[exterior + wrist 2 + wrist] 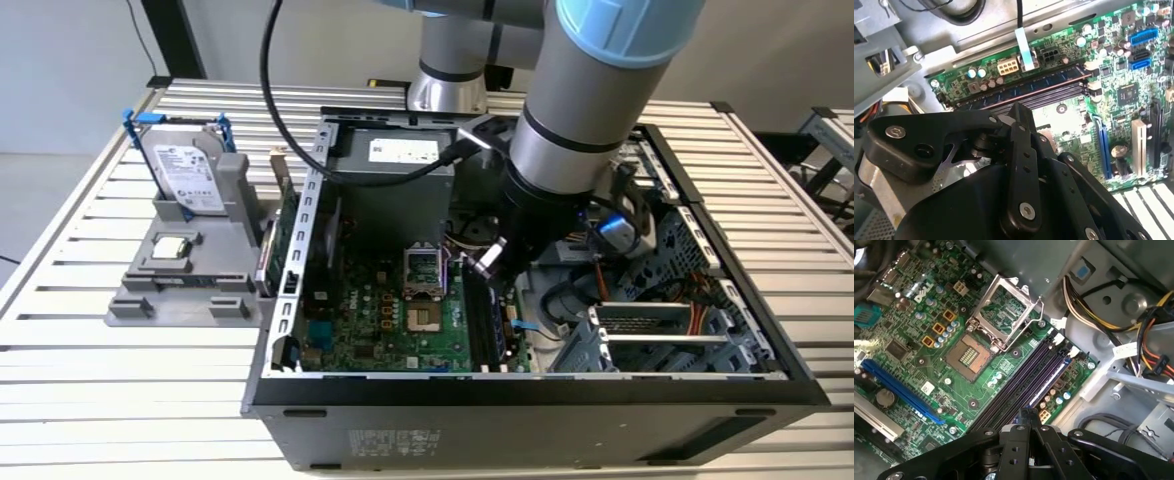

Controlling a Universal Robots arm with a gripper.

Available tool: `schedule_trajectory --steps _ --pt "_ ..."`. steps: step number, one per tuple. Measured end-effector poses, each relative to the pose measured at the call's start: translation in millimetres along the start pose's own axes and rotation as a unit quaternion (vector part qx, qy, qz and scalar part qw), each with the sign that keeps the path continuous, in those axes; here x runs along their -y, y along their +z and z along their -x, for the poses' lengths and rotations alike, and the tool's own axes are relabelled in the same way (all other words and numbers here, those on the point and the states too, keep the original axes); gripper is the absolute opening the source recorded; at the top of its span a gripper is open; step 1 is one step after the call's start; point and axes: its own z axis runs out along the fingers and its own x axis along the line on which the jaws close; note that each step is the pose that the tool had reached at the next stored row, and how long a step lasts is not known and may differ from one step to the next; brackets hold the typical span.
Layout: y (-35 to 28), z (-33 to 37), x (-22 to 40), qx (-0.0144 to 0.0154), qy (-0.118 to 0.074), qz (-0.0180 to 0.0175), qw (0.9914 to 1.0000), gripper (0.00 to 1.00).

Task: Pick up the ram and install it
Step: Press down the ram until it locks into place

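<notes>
We see the ram [1024,90], a long dark stick, seated in the motherboard [929,355] slots; the tool [1029,417] right above looks pinched closed, empty.

You see an open computer case [534,420] lying on the slatted worktop [80,400], its green motherboard [387,320] exposed. In the first wrist view, the processor socket [968,356] sits bare with its metal retention frame [1004,310] swung up, and a long blue expansion slot [901,390] runs nearby. On the exterior view's left, a grey stand [187,270] carries an upright silver hard drive [187,175] with blue brackets and a small square processor chip [170,248] below it.
</notes>
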Motion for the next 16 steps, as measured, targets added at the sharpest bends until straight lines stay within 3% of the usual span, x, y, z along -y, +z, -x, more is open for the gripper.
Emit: schedule_trajectory --steps 7,13,16 --pt "0.0 0.3 0.3 0.0011 -0.033 0.0032 0.99947 0.0" --pt "-0.1 0.9 0.7 0.002 -0.057 0.0057 0.99833 0.0" --pt "0.0 1.8 1.3 0.0016 -0.069 0.0086 0.9976 0.0"
